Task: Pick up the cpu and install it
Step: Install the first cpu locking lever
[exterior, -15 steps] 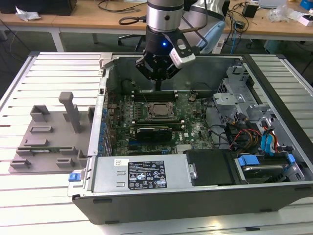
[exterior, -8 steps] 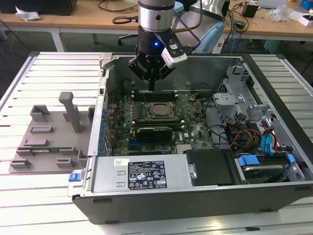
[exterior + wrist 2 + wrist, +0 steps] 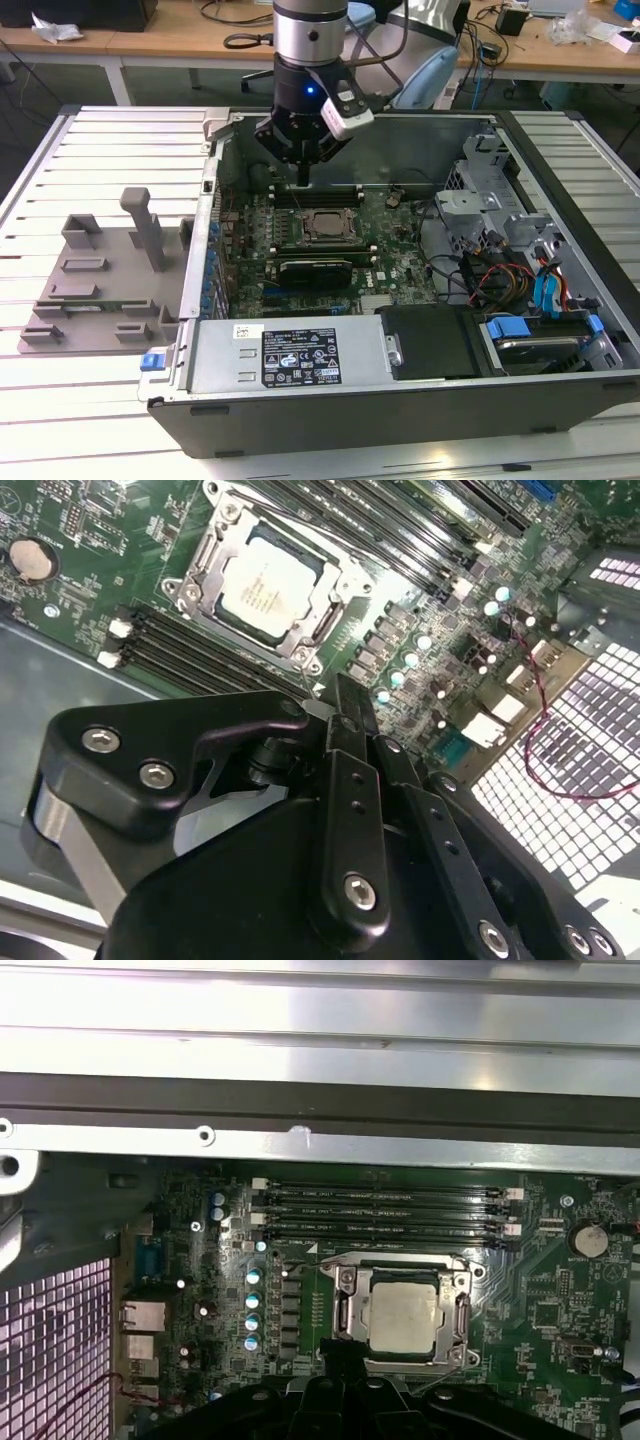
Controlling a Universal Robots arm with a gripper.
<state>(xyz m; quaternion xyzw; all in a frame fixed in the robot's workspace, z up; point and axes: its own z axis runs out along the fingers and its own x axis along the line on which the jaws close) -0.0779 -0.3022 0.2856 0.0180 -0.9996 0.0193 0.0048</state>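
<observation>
In the first wrist view, the gripper (image 3: 345, 1385) covers the near edge of the socket frame (image 3: 400, 1355) and is cut off by the picture's edge. In the second wrist view, its black body hides the motherboard (image 3: 420, 630) beneath. Print on the cpu (image 3: 266, 585) is too small to tell.

The work surface is a pale slatted desk (image 3: 110, 150) of long metal ribs running across the exterior view, framed by a dark border. Behind it stand light wooden tables (image 3: 180, 45) on white legs, strewn with black cables (image 3: 245, 40), a crumpled white wrapper (image 3: 55, 30) and small boxes. A pale blue joint cap of the robot's white arm shows in front of them, above a grey-green floor (image 3: 60, 85). Lighting is even and bright, glinting off the desk's ribs toward the exterior view's right.
</observation>
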